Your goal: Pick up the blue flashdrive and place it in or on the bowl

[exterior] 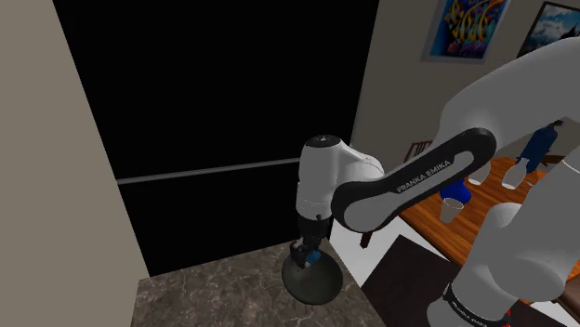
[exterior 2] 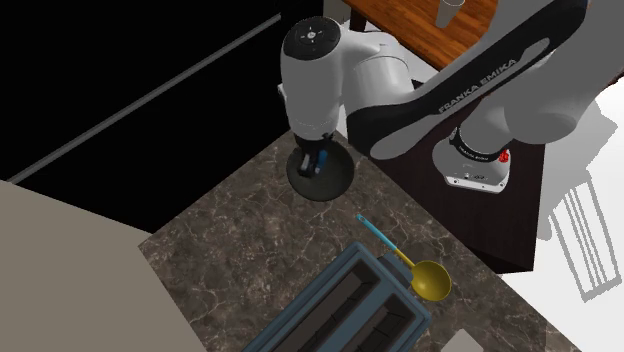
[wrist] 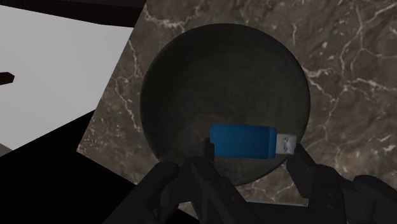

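Note:
My black gripper (wrist: 251, 151) is shut on the blue flash drive (wrist: 248, 140), its two fingers clasping the drive end to end. The drive hangs just above the inside of the dark round bowl (wrist: 191, 83), toward the rim nearest the fingers. In the shoulder view the gripper (exterior: 307, 253) points down over the bowl (exterior: 311, 279) at the marble counter's corner, and a bit of blue drive (exterior: 316, 256) shows between the fingers. In the second exterior view the gripper (exterior 2: 318, 160) stands over the bowl (exterior 2: 335, 180) with the drive (exterior 2: 319, 166) in it.
The bowl sits by the edge of the dark marble counter (exterior 2: 250, 240). A grey-blue toaster (exterior 2: 345, 310) and a yellow spoon with a blue handle (exterior 2: 415, 270) lie further along it. A black area lies behind the counter. A wooden table (exterior: 465, 223) with cups stands beyond.

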You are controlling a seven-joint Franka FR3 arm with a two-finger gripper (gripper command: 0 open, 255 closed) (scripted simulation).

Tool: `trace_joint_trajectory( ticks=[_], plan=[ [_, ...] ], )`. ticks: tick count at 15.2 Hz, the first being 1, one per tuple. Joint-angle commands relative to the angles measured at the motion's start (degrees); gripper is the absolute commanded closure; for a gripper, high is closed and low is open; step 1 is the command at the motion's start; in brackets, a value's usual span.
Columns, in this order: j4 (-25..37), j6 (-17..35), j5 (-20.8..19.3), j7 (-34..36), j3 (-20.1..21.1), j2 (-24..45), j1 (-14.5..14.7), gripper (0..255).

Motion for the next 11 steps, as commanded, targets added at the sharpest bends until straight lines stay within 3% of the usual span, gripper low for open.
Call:
trace_joint_trajectory(
  ticks=[1, 11],
  plan=[
    [-3.49, -0.32, 1.89, -3.39, -1.62, -3.92, -0.09, 255],
    [-6.03, 9.06, -1.01, -1.12, -0.37, 3.28, -0.98, 255]
  ],
)
